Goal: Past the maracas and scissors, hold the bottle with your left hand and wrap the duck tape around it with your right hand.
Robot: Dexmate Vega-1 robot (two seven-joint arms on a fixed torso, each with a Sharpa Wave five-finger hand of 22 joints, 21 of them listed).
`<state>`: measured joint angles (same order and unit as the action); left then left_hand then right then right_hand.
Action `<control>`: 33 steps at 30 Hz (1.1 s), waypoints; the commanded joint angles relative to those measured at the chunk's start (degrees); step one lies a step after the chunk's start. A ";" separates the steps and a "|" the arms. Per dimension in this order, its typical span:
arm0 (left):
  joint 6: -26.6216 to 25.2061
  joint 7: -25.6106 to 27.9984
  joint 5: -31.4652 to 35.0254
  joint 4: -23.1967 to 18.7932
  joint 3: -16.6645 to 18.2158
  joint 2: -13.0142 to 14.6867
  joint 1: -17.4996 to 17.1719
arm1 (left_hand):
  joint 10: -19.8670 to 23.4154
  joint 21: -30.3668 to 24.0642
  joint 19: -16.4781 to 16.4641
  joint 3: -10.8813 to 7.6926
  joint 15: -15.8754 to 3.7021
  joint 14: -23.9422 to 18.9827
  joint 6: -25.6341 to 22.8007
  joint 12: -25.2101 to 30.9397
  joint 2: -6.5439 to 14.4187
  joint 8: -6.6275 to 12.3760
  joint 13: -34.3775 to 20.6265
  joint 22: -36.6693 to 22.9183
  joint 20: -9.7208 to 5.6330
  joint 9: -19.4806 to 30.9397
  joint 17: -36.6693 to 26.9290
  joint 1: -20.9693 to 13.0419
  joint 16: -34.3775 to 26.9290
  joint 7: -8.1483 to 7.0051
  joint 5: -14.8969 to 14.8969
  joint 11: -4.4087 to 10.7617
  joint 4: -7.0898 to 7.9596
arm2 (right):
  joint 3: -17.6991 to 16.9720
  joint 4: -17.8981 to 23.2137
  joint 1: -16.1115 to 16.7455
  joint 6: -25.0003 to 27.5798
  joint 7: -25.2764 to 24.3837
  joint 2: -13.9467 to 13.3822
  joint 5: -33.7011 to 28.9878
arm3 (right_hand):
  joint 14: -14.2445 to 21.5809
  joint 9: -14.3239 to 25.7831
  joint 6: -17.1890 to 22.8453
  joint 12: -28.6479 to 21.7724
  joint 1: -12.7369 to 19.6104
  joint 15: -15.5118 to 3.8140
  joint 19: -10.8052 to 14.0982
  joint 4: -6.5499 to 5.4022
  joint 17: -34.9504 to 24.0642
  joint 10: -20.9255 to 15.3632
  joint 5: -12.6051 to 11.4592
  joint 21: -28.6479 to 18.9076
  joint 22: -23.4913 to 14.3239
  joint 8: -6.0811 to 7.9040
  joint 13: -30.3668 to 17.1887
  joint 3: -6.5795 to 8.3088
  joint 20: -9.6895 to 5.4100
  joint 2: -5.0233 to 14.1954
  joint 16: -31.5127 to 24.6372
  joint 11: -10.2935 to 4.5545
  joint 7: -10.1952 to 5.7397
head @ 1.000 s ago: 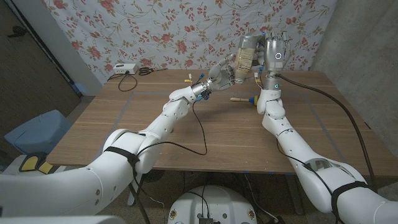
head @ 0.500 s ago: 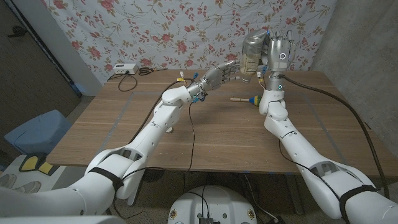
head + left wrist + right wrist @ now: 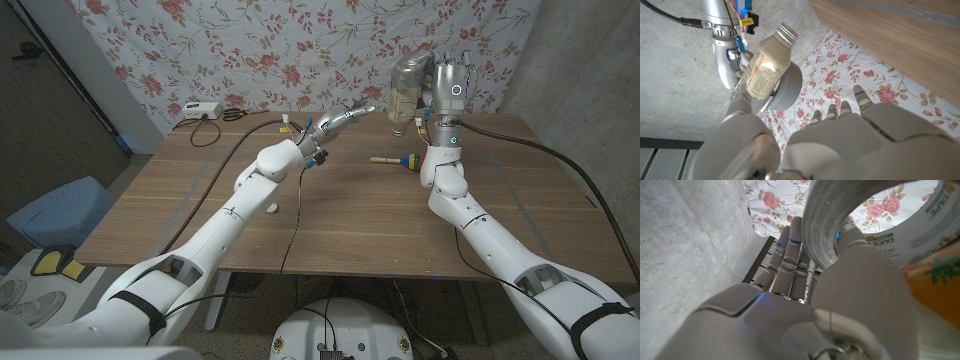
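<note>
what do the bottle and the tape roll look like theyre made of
Bottle: probably clear plastic, glossy, with pale contents showing through, a printed paper-like label and a ridged, threaded neck. Duck tape: a grey, matte, cloth-like outer band; the inside of the ring looks like white printed card with lettering on it. Both are up at the right robot hand, off the wooden table.

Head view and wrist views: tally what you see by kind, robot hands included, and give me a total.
Robot hands: 2 (left robot hand, right robot hand)
Bottle: 1
Tape roll: 1
Maraca: 1
Scissors: 1
White box: 1
Total: 7
</note>
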<state>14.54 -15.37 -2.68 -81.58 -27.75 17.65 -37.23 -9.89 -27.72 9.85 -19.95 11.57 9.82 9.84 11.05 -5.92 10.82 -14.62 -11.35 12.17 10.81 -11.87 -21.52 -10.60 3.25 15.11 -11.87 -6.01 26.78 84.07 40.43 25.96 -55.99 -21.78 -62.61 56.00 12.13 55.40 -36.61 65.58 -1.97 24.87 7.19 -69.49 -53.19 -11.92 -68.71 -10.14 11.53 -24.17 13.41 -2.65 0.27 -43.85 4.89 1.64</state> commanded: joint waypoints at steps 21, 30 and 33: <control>-14.47 11.84 17.41 -19.43 -2.92 15.98 -2.09 | -20.70 1.26 22.89 1.29 0.53 19.08 25.94 0.82 -0.76 0.29 -0.01 -0.35 0.05 0.11 -0.21 -0.81 -0.30 -0.69 1.03 -0.61 0.04 | 7.97 24.58 3.31 15.05 47.53 -15.61 2.78 | 6.43 0.40 9.74 -0.26 1.61 -10.79 -0.97 1.75 -0.20 -10.88 -0.05 -0.49 -0.14 0.39 -9.08 15.66 -2.94 4.18 0.29 -8.15 -2.19; -17.00 10.14 17.43 -22.37 -2.09 18.80 -2.58 | -21.06 1.57 23.27 1.81 0.51 19.37 25.96 0.88 -1.03 0.31 0.01 -0.40 0.05 0.11 -0.23 -0.75 -0.43 -0.79 1.41 -0.61 0.13 | 8.15 25.41 1.61 14.65 57.97 -18.66 4.93 | 6.49 0.44 9.71 -0.12 1.67 -10.84 -1.06 1.82 -0.28 -10.85 -0.07 -0.60 -0.13 0.38 -9.04 15.66 -2.93 4.19 0.21 -8.07 -2.20; -17.92 9.75 17.41 -23.36 -1.67 19.72 -2.90 | -21.18 1.59 23.26 1.92 0.51 19.44 26.00 0.87 -1.07 0.30 0.02 -0.42 0.05 0.11 -0.24 -0.74 -0.45 -0.84 1.49 -0.61 0.16 | 8.18 25.91 0.93 14.01 62.58 -20.41 6.04 | 6.42 0.46 9.62 -0.11 1.46 -10.65 -1.30 1.69 -0.31 -10.76 -0.04 -0.60 -0.13 0.35 -9.16 15.53 -2.97 4.16 0.18 -8.10 -2.14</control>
<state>-0.01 -4.11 14.09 -101.31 -30.46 33.88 -39.48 -9.89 -26.39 9.84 -18.29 11.77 10.02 9.74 11.67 -6.45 10.81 -14.63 -11.63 12.17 10.80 -11.86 -22.05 -10.87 2.74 16.33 -11.87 -5.93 34.59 107.24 43.09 40.25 -7.97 -37.49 -59.31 56.11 12.19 55.40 -36.51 65.58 -1.86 23.94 7.19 -69.72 -53.25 -11.62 -69.23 -10.15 11.53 -24.17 13.41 -2.34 0.27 -43.64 4.83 1.64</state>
